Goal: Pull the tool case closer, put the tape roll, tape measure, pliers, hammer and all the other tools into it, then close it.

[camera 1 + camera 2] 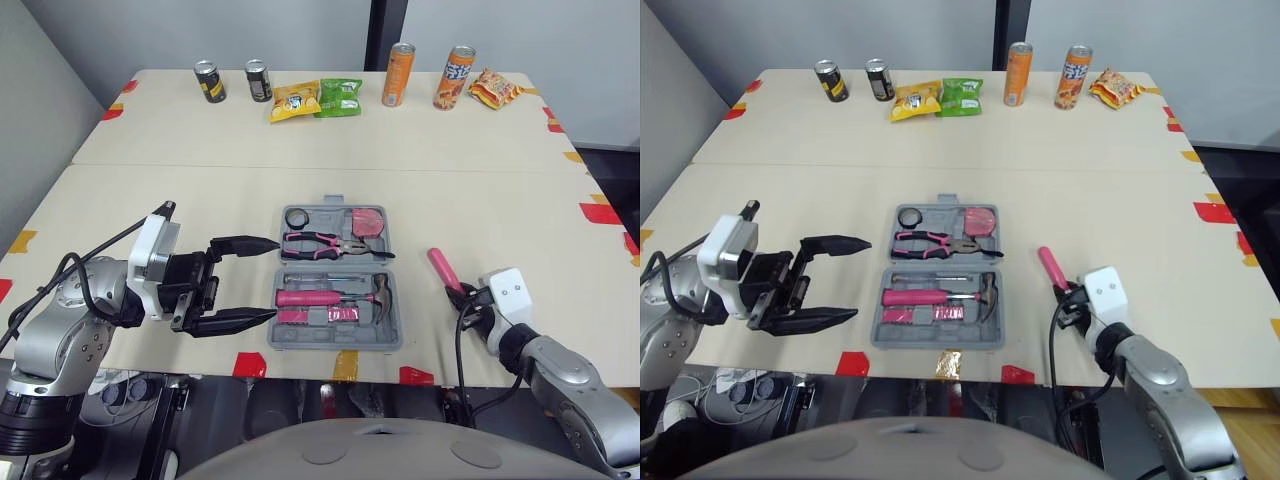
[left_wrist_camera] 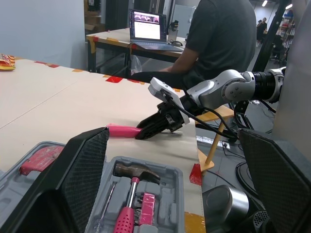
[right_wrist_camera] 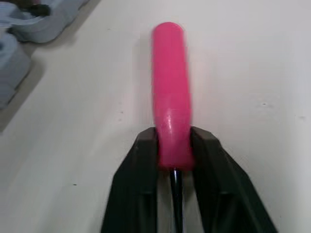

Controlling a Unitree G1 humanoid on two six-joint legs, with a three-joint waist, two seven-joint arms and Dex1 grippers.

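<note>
The grey tool case (image 1: 335,343) lies open near the table's front edge. It holds a black tape roll (image 1: 298,217), a pink tape measure (image 1: 368,221), pink-handled pliers (image 1: 325,245) and a hammer (image 1: 330,297). My left gripper (image 1: 275,279) hangs open just left of the case, fingers pointing at it, with nothing between them. Right of the case, my right gripper (image 1: 462,295) is shut on one end of a pink-handled tool (image 1: 443,270). The handle (image 3: 170,97) sticks out low over the tabletop; whether it touches I cannot tell.
Along the far side stand two dark cans (image 1: 210,82), two orange cans (image 1: 398,74) and snack packets (image 1: 318,99). Red and yellow tape marks (image 1: 600,213) dot the table edges. Beyond the table's right end, a person (image 2: 218,39) sits at a desk with a laptop (image 2: 146,29).
</note>
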